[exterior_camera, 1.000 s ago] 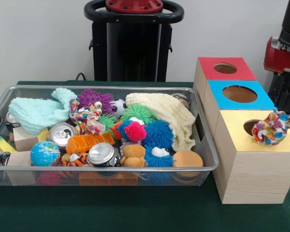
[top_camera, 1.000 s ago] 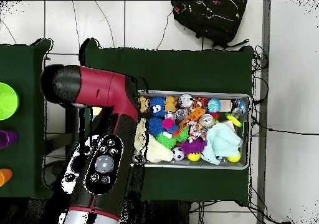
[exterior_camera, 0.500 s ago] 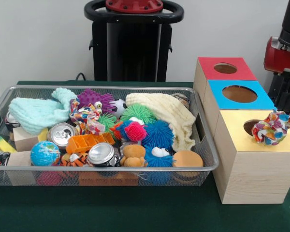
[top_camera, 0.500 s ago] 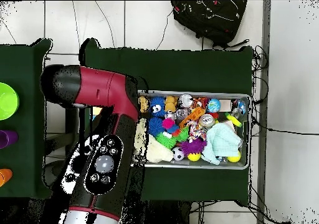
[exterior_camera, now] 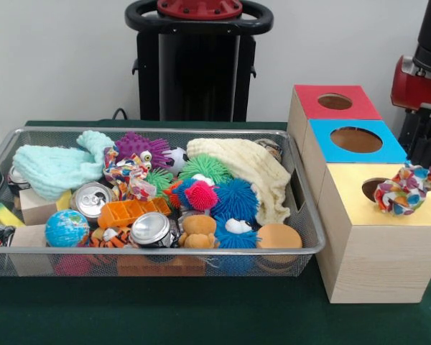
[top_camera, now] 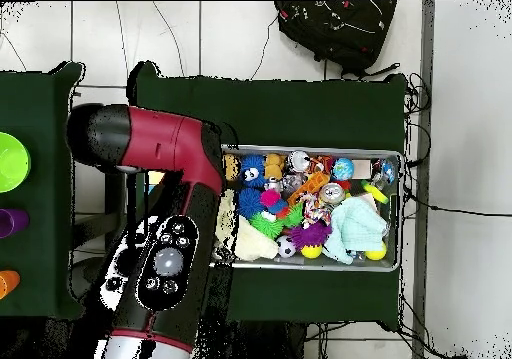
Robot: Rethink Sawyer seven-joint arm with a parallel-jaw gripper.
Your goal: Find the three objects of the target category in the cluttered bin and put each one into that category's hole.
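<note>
A dark green cloth (exterior_camera: 201, 316) covers the table I work at, and a plain white wall (exterior_camera: 57, 57) stands behind it. From overhead, pale floor tiles (top_camera: 460, 125) surround the table. A black backpack (top_camera: 335, 30) lies on the tiles just beyond the cloth's edge. Thin dark cables (top_camera: 440, 210) trail across the floor on one side (I cannot tell where they end). A second green-covered table (top_camera: 40, 125) stands apart to the other side. At its edge sit a lime green bowl (top_camera: 10, 162), a purple item (top_camera: 8, 222) and an orange item (top_camera: 6, 283), all cut off by the frame.
</note>
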